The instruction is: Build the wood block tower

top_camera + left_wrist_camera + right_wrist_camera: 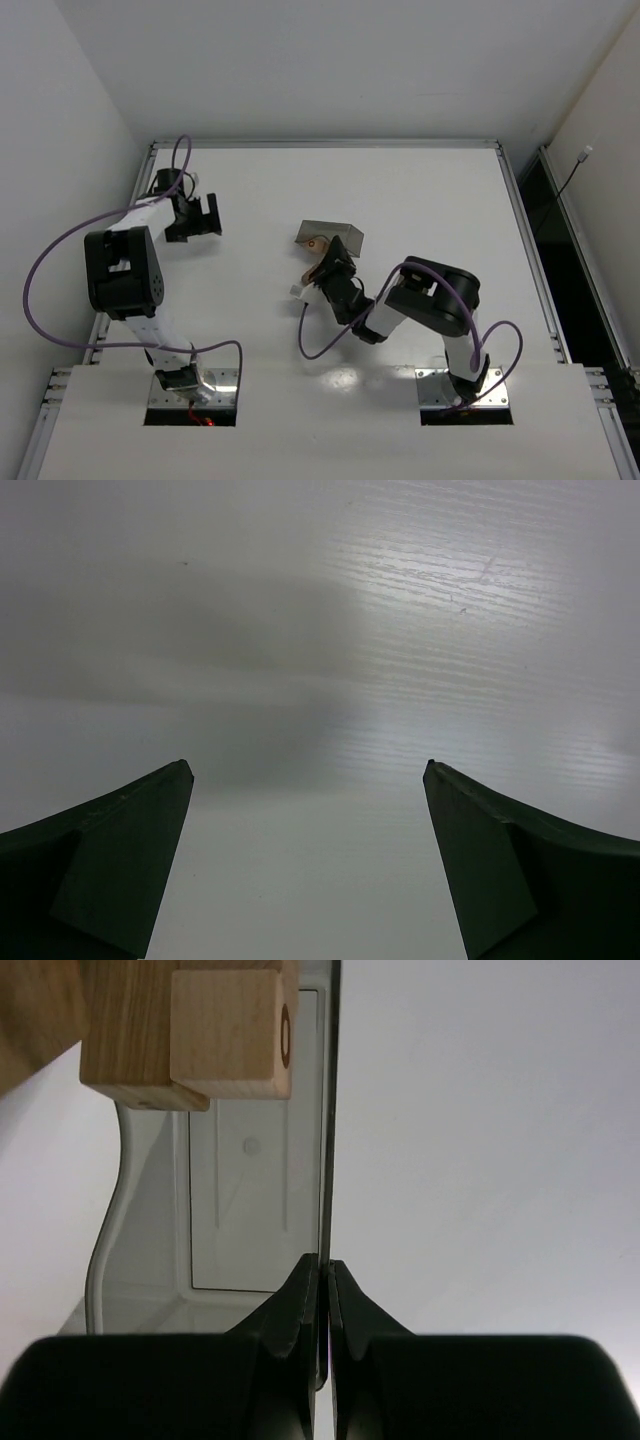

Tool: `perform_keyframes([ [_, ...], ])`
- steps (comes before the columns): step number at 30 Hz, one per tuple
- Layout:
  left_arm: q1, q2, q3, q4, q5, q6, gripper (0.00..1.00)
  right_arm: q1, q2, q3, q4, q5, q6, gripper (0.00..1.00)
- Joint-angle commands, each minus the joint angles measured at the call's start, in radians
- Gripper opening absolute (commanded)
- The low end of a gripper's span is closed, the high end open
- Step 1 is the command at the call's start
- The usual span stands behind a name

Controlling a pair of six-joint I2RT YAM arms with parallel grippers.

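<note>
My right gripper (pixel 326 1265) is shut on the thin side wall of the translucent grey bin (pixel 250 1210), which it holds tilted. Light-brown wood blocks (pixel 225 1035) sit bunched together at the bin's far end, one with a dark ring on its side. In the top view the bin (pixel 340 236) is near the table's middle, a block (pixel 317 243) shows at its left edge, and the right gripper (pixel 326 264) is just in front of it. My left gripper (pixel 205 216) is open and empty over bare table at the far left (pixel 308 768). No tower is in view.
The white table (pixel 420 200) has a metal rail along its far edge and sides. A purple cable (pixel 60 250) loops off the left arm and another loops by the right arm. Walls stand close on the left and right.
</note>
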Motion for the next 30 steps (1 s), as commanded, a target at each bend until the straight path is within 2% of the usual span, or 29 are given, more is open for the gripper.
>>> perform_keyframes([
  [1, 0.013, 0.019, 0.048, 0.016, 0.041, -0.013, 0.99, 0.007, -0.045, -0.022, 0.522, -0.015, -0.088, 0.0],
  [13, 0.013, 0.028, 0.066, 0.007, 0.041, -0.013, 0.99, -0.002, -0.005, 0.113, 0.522, 0.005, -0.099, 0.0],
  [18, 0.013, 0.015, 0.051, 0.019, 0.05, -0.001, 0.99, -0.051, -0.005, 0.217, 0.496, 0.12, -0.027, 0.0],
  [20, 0.013, -0.018, 0.023, 0.047, 0.05, 0.008, 0.99, -0.051, -0.072, 0.228, 0.33, 0.205, 0.121, 0.0],
  [21, 0.013, -0.027, 0.023, 0.056, 0.05, 0.008, 0.99, -0.051, -0.105, 0.239, 0.09, 0.236, 0.204, 0.0],
  [22, 0.013, -0.045, 0.01, 0.07, 0.05, 0.019, 0.99, -0.062, -0.184, 0.28, -0.085, 0.285, 0.439, 0.0],
  [23, 0.013, -0.054, -0.003, 0.07, 0.05, 0.019, 0.99, -0.071, -0.185, 0.318, -0.322, 0.286, 0.605, 0.0],
  [24, 0.013, -0.055, -0.003, 0.079, 0.05, 0.031, 0.99, -0.071, -0.276, 0.377, -0.915, 0.246, 0.806, 0.0],
  [25, 0.001, -0.07, -0.012, 0.079, 0.061, 0.044, 0.99, -0.094, -0.3, 0.546, -1.175, 0.104, 1.197, 0.0],
  [27, -0.008, -0.082, -0.012, 0.09, 0.061, 0.044, 0.99, -0.157, -0.288, 0.674, -1.556, -0.068, 1.404, 0.0],
  [29, -0.019, -0.096, -0.024, 0.104, 0.084, 0.044, 0.99, -0.2, -0.288, 0.722, -1.634, -0.173, 1.515, 0.0],
  [30, -0.03, -0.108, -0.038, 0.118, 0.099, 0.044, 0.99, -0.25, -0.301, 0.731, -1.673, -0.29, 1.542, 0.0],
])
